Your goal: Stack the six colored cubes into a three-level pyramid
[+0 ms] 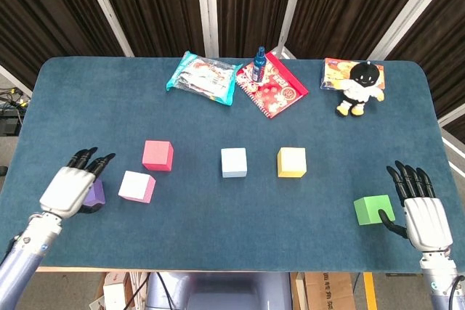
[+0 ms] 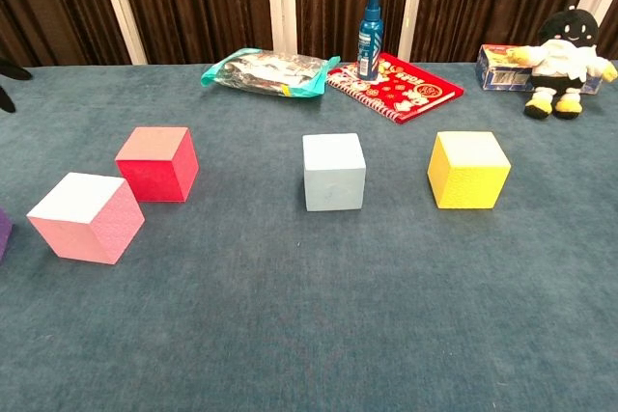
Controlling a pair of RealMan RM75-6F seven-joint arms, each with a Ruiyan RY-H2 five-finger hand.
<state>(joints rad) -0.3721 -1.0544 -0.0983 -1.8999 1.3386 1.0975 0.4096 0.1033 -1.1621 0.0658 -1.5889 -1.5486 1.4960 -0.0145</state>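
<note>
Six cubes lie apart on the blue table (image 1: pixel 218 121). My left hand (image 1: pixel 73 184) hovers over the purple cube (image 1: pixel 95 194) with fingers spread, hiding most of it; in the chest view only its fingertips (image 2: pixel 8 69) and a sliver of the purple cube (image 2: pixel 3 233) show. To the right follow the pink cube (image 1: pixel 136 186) (image 2: pixel 85 217), red cube (image 1: pixel 158 155) (image 2: pixel 156 163), light blue cube (image 1: pixel 234 162) (image 2: pixel 334 172) and yellow cube (image 1: pixel 291 162) (image 2: pixel 468 170). My right hand (image 1: pixel 423 212) rests open just right of the green cube (image 1: pixel 373 210).
Along the far edge lie a snack bag (image 1: pixel 203 75), a red notebook (image 1: pixel 274 88) with a blue spray bottle (image 1: pixel 260 59) on it, and a plush toy (image 1: pixel 358 86) on a printed box (image 1: pixel 336 70). The table's near edge runs just below both hands.
</note>
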